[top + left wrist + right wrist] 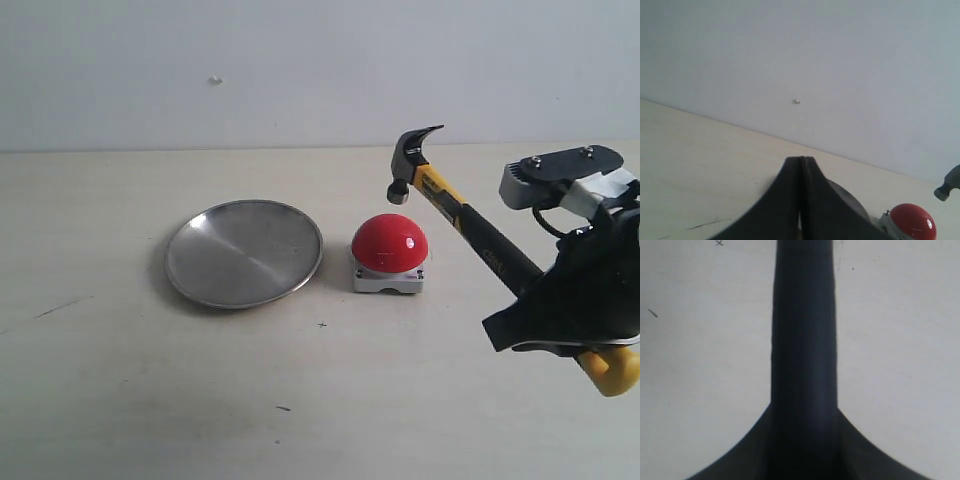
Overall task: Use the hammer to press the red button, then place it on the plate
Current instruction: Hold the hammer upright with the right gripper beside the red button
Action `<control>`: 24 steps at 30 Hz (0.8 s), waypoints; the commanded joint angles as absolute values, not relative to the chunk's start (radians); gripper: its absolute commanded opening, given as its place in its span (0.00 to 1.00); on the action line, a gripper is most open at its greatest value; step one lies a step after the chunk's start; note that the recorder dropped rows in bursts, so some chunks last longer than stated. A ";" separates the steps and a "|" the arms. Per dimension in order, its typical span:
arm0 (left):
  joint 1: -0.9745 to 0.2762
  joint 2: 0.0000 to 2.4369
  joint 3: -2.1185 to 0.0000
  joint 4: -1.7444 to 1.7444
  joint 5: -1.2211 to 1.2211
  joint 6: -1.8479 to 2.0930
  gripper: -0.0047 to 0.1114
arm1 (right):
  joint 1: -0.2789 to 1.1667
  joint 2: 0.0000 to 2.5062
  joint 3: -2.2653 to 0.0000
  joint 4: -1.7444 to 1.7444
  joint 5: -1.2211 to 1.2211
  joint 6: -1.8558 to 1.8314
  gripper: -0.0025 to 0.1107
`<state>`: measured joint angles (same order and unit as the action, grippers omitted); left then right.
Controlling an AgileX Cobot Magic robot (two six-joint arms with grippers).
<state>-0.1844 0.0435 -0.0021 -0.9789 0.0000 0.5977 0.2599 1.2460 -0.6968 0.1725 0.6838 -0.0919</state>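
The hammer [470,225] hangs tilted in the air at the right. Its dark head [410,160] is a little above and just right of the red button [390,243], not touching it. My right gripper [545,305] is shut on the black handle near the yellow butt end [612,370]. In the right wrist view the handle [804,330] runs out from between the right gripper [804,415]. The silver plate [243,253] lies empty left of the button. My left gripper [801,159] is shut on nothing, with the plate's rim [852,200], the button [912,222] and the hammer head [950,182] beyond it.
The pale wooden table [120,380] carries a few small dark marks [284,408]. A plain white wall [300,70] stands behind it. The left arm is out of the exterior view.
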 commanded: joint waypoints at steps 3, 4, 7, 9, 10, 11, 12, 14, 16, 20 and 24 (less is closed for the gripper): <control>-0.184 0.037 0.000 -0.979 0.009 0.603 0.04 | 0.256 1.242 -0.703 0.182 0.519 -0.104 0.02; -0.184 0.037 0.000 -0.979 0.009 0.603 0.04 | 0.256 1.244 -0.703 0.182 0.508 -0.104 0.02; -0.184 0.037 0.000 -0.979 0.009 0.603 0.04 | 0.256 1.269 -0.705 0.179 0.502 -0.109 0.02; -0.184 0.037 0.000 -0.979 0.009 0.603 0.04 | 0.256 1.293 -0.712 0.149 0.516 -0.107 0.02; -0.184 0.037 0.000 -0.979 0.009 0.605 0.04 | 0.256 1.310 -0.722 0.133 0.526 -0.104 0.02; -0.184 0.037 0.000 -0.979 0.009 0.605 0.04 | 0.256 1.321 -0.732 0.124 0.533 -0.104 0.02; -0.184 0.037 0.000 -0.979 0.009 0.605 0.04 | 0.256 1.335 -0.748 0.125 0.542 -0.102 0.02; -0.184 0.037 0.000 -0.979 0.009 0.605 0.04 | 0.256 1.354 -0.780 0.125 0.581 -0.102 0.02; -0.184 0.037 0.000 -0.979 0.009 0.605 0.04 | 0.256 1.373 -0.820 0.125 0.650 -0.102 0.02; -0.184 0.037 0.000 -0.979 0.009 0.605 0.04 | 0.256 1.377 -0.846 0.121 0.675 -0.104 0.02; -0.184 0.037 0.000 -0.979 0.009 0.605 0.04 | 0.256 1.384 -0.845 0.114 0.697 -0.104 0.02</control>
<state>-0.1844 0.0435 -0.0021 -0.9789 0.0065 0.6000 0.2599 1.3863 -0.8255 0.1247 0.7300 -0.0941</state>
